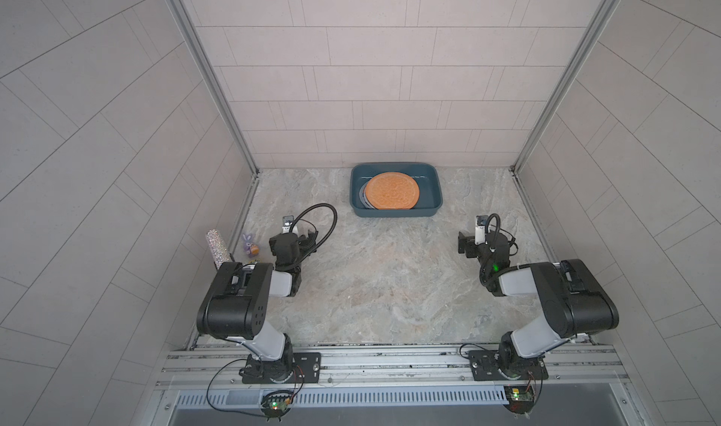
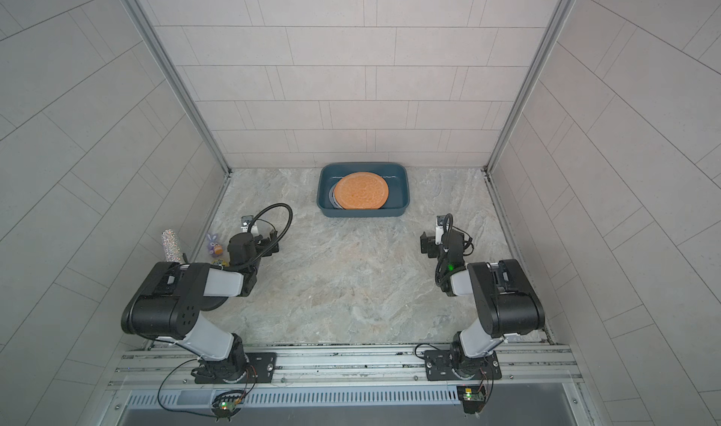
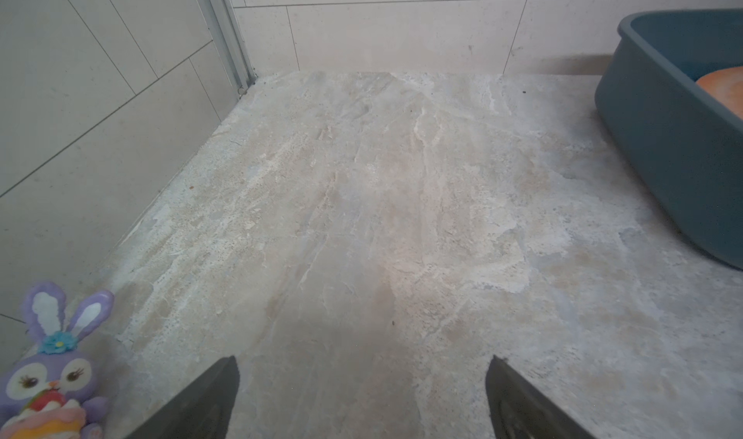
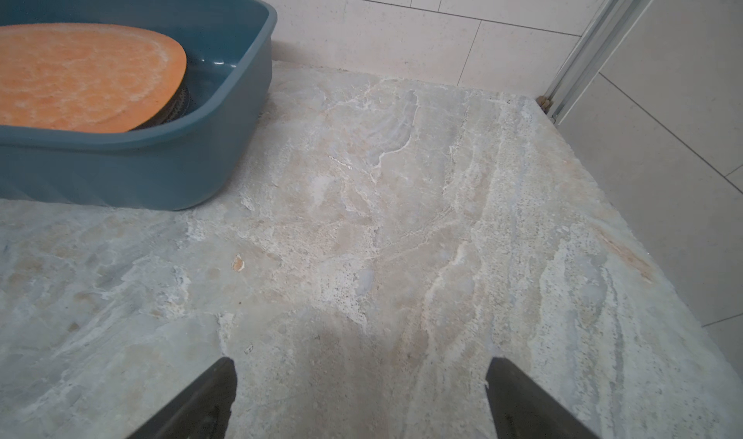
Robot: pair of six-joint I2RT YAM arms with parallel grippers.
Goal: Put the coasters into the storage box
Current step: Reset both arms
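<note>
Left pincer (image 3: 364, 361) and right pincer (image 4: 362, 361) both gape wide, holding nothing.

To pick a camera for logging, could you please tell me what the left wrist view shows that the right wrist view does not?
Left wrist only: a small purple bunny figurine by the side wall. Right wrist only: dark coaster edges stacked under the round textured orange coaster. Both: the shallow teal-blue plastic storage box, that orange coaster, the marble tabletop, and open, empty tools (left tool, right tool).
</note>
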